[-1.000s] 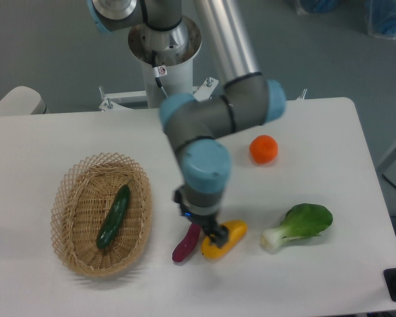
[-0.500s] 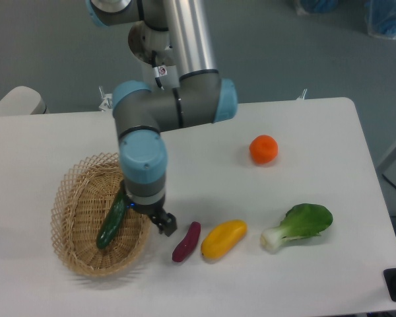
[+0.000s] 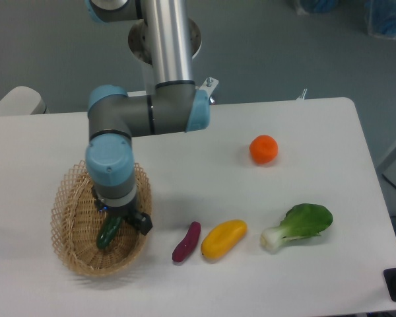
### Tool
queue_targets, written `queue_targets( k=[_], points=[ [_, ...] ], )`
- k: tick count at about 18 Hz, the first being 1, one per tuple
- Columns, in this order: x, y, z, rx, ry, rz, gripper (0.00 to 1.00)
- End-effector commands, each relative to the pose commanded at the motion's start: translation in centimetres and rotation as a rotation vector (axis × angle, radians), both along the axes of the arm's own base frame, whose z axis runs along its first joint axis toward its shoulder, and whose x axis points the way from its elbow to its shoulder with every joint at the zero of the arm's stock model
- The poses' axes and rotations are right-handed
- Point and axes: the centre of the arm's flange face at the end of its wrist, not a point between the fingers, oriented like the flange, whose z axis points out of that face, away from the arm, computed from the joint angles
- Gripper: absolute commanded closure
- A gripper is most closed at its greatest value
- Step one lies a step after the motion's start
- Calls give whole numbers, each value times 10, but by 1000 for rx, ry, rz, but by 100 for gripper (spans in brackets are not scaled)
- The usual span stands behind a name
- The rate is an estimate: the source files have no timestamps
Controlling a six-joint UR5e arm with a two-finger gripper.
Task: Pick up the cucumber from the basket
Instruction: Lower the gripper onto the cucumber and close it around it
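Observation:
The cucumber (image 3: 108,234) is slim, dark green and glossy. It lies in the tan wicker basket (image 3: 71,205) at the table's left. Only its lower end shows; the rest is hidden under my wrist. My gripper (image 3: 124,222) hangs over the basket's right half, right above the cucumber. One black finger (image 3: 144,223) shows just to the right of the cucumber and apart from it; the other finger is mostly hidden under the wrist. The jaws look open, with nothing held.
A small purple eggplant-like piece (image 3: 186,242) and a yellow vegetable (image 3: 223,238) lie just right of the basket. A leafy bok choy (image 3: 299,224) lies further right. An orange fruit (image 3: 263,149) sits at the back right. The arm's base stands behind the table.
My gripper has swung left from above the purple and yellow pieces, across the basket's right rim, to above the cucumber. The vegetables have not moved.

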Motion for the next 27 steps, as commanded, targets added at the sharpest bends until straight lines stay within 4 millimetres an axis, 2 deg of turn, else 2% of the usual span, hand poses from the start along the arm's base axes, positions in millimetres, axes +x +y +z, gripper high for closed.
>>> queue_targets(
  k=[2, 11, 12, 17, 19, 20, 23, 27],
  points=[
    [9, 3, -6, -10, -5, 15, 0],
    [10, 13, -25, 14, 8, 84, 0],
    [11, 14, -27, 11, 8, 81, 8],
    [11, 13, -27, 10, 10, 83, 61],
    [12, 13, -21, 19, 12, 81, 75],
    [10, 14, -17, 26, 12, 83, 79],
    [2, 22, 0, 56, 27, 89, 79],
    [-22, 25, 19, 54, 29, 113, 79]
  ],
)
